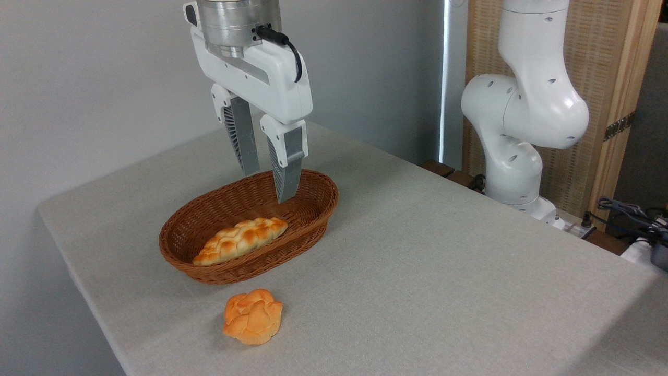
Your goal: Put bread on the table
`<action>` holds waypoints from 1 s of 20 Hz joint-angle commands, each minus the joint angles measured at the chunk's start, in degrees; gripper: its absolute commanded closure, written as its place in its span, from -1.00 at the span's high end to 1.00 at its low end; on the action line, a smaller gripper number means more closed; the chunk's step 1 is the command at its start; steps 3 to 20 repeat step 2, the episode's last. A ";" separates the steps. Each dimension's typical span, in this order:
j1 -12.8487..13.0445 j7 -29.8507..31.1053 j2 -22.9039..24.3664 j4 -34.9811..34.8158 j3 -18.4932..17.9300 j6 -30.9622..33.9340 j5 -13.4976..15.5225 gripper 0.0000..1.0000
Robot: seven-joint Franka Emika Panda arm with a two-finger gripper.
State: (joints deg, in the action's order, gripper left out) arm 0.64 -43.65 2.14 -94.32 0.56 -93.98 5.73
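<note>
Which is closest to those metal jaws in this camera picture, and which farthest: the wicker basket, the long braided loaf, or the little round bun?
From the gripper, nearest first:
1. Wicker basket: its far rim lies right by the fingertips.
2. Braided loaf: inside the basket, below and left of the open jaws.
3. Round bun: out on the table, in front of the basket.

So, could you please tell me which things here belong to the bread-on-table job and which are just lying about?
Part of the job:
- bread, lying on the table
- gripper, open, empty

Just lying about:
- wicker basket
- braided loaf inside it
</note>
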 commanded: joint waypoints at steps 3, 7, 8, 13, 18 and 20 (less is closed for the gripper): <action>0.06 -0.03 0.76 -0.51 -0.03 1.17 -0.63 1.00; 0.06 -0.03 0.76 -0.51 -0.03 1.17 -0.63 1.00; 0.06 -0.03 0.76 -0.51 -0.03 1.17 -0.63 1.00; 0.06 -0.03 0.76 -0.51 -0.03 1.17 -0.63 1.00; 0.06 -0.03 0.76 -0.51 -0.03 1.17 -0.63 1.00; 0.06 -0.03 0.76 -0.51 -0.03 1.17 -0.63 1.00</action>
